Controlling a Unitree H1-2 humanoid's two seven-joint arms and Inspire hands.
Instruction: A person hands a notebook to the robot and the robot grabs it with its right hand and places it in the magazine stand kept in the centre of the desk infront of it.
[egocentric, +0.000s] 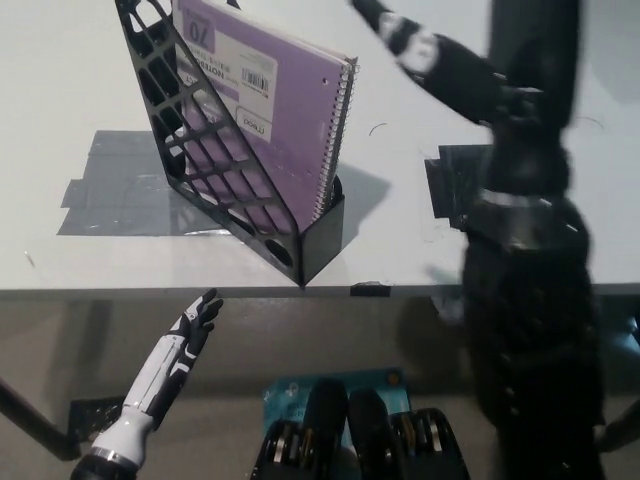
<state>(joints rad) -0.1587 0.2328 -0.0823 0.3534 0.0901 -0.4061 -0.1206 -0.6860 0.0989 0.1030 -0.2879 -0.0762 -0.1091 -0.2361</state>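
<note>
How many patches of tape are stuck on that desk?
2: a grey patch of tape under and left of the magazine stand, and a black patch to its right, partly hidden by the black arm.

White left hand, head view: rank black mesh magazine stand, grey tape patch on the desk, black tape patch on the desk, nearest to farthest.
From the white left hand, open below the desk edge at lower left:
1. Grey tape patch, on the desk above the hand, left side.
2. Black mesh magazine stand, desk centre, holding the purple spiral notebook; close to the grey patch, so hard to call.
3. Black tape patch, far right, partly behind the black right arm.
</note>
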